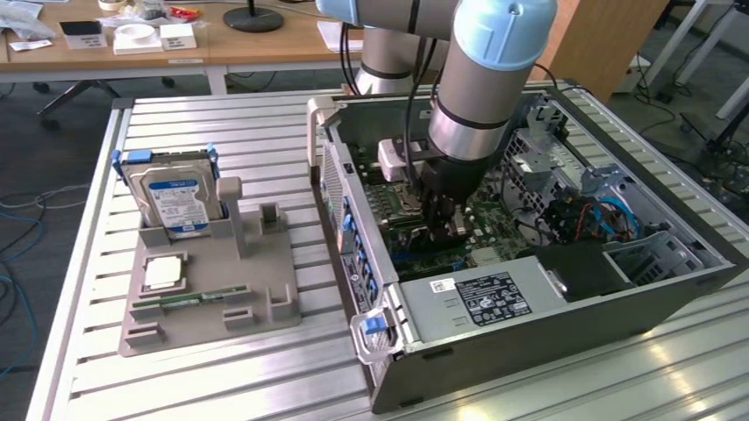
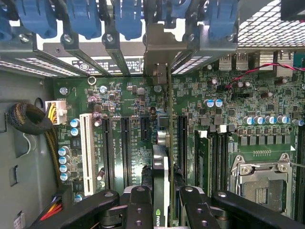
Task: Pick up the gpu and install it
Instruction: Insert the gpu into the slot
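My hand [image 2: 162, 202] is black, my arm [image 1: 486, 79] silver and pale blue. The board [image 2: 133, 114] is green, the clips [image 2: 128, 16] blue, the drive [image 1: 178, 200] silver with a blue-white label.

The desk [image 1: 234, 132] is ribbed shiny metal, the computer case [image 1: 550, 324] is matt grey metal, and the holder tray [image 1: 205, 316] is matt grey plastic.

1 robot arm [image 1: 486, 79], 1 gripper [image 2: 161, 202], 1 gpu [image 2: 161, 181], 1 open computer case [image 1: 538, 351], 1 motherboard [image 2: 138, 114], 1 hard drive [image 1: 175, 200], 1 grey fixture tray [image 1: 205, 303], 1 memory stick [image 1: 193, 300], 1 table [image 1: 234, 132].
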Controlling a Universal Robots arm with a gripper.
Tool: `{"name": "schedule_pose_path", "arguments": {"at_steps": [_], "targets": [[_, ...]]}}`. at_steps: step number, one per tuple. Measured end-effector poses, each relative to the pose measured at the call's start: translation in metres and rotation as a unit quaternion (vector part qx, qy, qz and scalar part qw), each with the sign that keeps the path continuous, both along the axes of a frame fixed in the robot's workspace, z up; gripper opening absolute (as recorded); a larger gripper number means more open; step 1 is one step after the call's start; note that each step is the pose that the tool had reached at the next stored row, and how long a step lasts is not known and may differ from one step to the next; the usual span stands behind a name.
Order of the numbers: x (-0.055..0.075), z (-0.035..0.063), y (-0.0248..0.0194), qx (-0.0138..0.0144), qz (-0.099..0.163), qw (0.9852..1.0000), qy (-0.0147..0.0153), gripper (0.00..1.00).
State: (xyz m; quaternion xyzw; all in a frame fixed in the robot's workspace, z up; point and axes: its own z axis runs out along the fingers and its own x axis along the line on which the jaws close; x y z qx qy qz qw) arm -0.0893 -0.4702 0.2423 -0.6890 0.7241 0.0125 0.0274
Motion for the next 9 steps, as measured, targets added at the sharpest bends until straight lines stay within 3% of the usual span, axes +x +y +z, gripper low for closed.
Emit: {"name": "schedule_pose_path", "arguments": {"at_steps": [9], "targets": [[-0.0002,-0.0008,0.0,0.0004,0.0,1.0,0.0,0.27]]}}
